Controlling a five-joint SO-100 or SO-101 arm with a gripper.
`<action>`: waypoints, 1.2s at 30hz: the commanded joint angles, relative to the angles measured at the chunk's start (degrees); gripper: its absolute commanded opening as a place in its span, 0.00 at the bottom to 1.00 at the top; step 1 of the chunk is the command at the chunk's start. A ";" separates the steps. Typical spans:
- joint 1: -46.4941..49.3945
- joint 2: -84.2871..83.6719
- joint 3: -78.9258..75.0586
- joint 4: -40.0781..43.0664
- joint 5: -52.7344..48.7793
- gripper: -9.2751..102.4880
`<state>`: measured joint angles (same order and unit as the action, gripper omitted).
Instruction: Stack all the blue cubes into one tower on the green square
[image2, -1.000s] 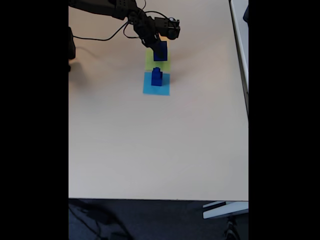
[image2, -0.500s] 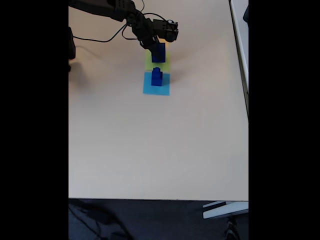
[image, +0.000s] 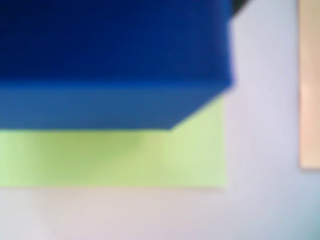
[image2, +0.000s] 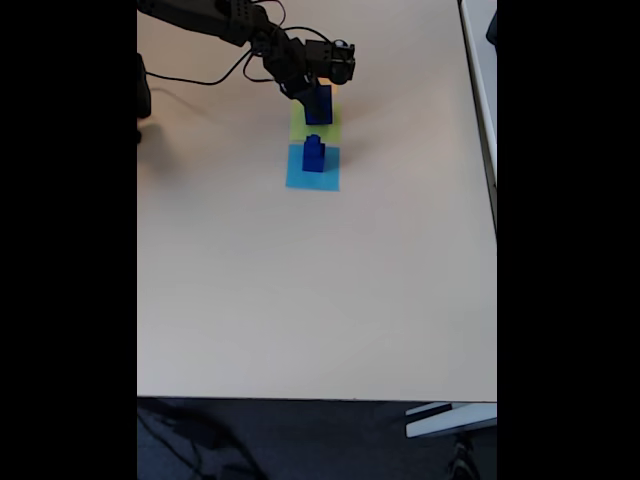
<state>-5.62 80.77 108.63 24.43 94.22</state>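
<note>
Here, beige table (image2: 300, 300), dark floor (image2: 300, 440) beyond

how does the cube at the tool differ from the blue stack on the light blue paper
The cube at the tool sits over the green square; the stack stands on the light-blue square. The cube is a single block; the stack looks like two, smaller on top. Both are dark navy blue.

Light-blue paper square (image2: 312, 178), beige table (image2: 300, 300)
</note>
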 joint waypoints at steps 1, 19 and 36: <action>0.00 2.46 -0.35 0.35 0.00 0.13; 1.41 2.81 2.20 1.14 1.23 0.14; 1.49 2.90 2.29 0.44 0.97 0.30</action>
<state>-4.48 80.95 110.92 25.05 95.54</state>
